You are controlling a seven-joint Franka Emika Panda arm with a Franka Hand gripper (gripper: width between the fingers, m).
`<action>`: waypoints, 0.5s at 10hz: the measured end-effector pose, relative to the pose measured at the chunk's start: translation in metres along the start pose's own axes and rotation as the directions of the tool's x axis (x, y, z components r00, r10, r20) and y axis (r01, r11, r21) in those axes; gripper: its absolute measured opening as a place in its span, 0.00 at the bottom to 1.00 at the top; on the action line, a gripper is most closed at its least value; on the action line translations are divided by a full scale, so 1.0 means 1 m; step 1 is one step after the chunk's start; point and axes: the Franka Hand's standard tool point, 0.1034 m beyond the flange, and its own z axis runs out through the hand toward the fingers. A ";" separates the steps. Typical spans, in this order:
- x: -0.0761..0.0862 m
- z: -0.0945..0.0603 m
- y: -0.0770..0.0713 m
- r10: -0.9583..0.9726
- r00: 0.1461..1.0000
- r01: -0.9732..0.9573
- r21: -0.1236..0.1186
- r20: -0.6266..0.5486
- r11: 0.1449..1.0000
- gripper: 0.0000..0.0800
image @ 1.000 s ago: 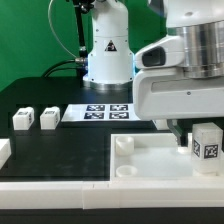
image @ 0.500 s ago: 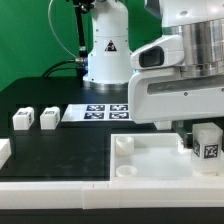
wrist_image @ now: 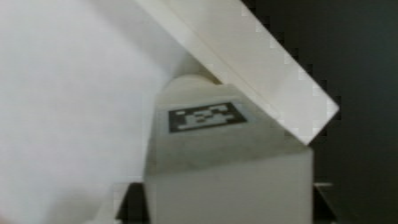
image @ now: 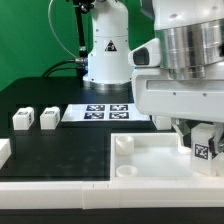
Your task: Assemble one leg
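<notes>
My gripper (image: 199, 138) is shut on a leg (image: 207, 146), a small white block whose black-and-white tag faces the camera, tilted. It holds the leg at the right end of the large white tray-like part (image: 150, 165), at or just above its surface; contact is hidden. In the wrist view the leg (wrist_image: 214, 150) fills the middle with its tag up, and the gripper (wrist_image: 222, 208) closes on both its sides. The tray's white edge (wrist_image: 249, 60) runs slantwise behind it. Two more legs (image: 22, 119) (image: 48, 118) stand at the exterior view's left.
The marker board (image: 108, 112) lies behind the tray part, in front of the robot base (image: 108, 50). Another white part (image: 3, 152) sits at the left edge. A round corner socket (image: 123, 145) shows on the tray's near-left corner.
The wrist has turned, and the held leg now sits tilted, its tag rotated. The gripper has shifted slightly. The other parts have not moved.
</notes>
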 end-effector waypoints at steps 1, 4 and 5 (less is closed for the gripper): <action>0.001 0.000 0.001 0.192 0.981 -0.192 0.003 0.019 0.981 0.38; -0.006 0.000 0.001 0.619 0.783 -0.619 -0.020 0.059 0.785 0.38; -0.006 0.001 0.002 0.576 0.815 -0.576 -0.018 0.059 0.817 0.38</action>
